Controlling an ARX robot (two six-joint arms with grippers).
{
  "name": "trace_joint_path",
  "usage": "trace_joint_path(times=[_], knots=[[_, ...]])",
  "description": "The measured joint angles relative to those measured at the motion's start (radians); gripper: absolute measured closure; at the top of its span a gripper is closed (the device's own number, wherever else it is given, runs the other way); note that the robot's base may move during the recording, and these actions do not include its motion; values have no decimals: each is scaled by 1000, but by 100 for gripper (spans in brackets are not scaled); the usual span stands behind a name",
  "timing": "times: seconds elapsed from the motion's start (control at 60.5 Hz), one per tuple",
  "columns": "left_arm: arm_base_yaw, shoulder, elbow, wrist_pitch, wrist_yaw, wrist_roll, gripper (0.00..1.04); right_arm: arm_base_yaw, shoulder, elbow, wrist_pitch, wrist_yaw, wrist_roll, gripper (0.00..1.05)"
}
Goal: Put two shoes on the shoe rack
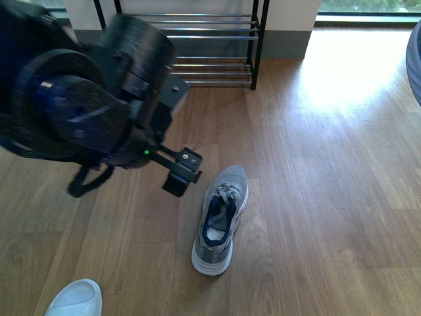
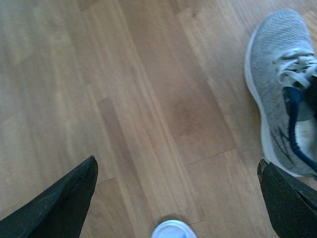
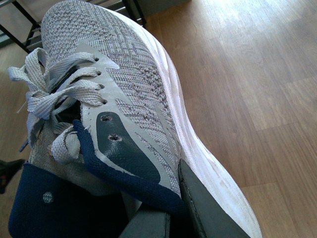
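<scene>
One shoe (image 1: 220, 220) on floor (image 1: 316, 197), toe toward shoe rack (image 1: 217, 49) well behind; left gripper (image 1: 181, 174) just left of it; second shoe (image 3: 133, 89) held clear of floor

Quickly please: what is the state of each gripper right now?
Left gripper: open, holding nothing.
Right gripper: closed, holding a grey sneaker.

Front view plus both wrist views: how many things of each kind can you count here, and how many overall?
Grey sneakers: 2 (floor sneaker, held sneaker)
Shoe rack: 1
White rounded object: 1
Total: 4
</scene>
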Motion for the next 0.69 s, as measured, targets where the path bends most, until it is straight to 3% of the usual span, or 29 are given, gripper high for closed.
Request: trace_joint_path(times=[0.149, 0.463, 0.694], knots=[[-43, 204, 209, -65, 90, -38, 9, 0, 0, 0, 0, 0, 0, 103], [-123, 529, 595, -261, 151, -34, 9, 0, 0, 0, 0, 0, 0, 103], [-140, 642, 743, -323, 85, -26, 9, 0, 0, 0, 0, 0, 0, 103]])
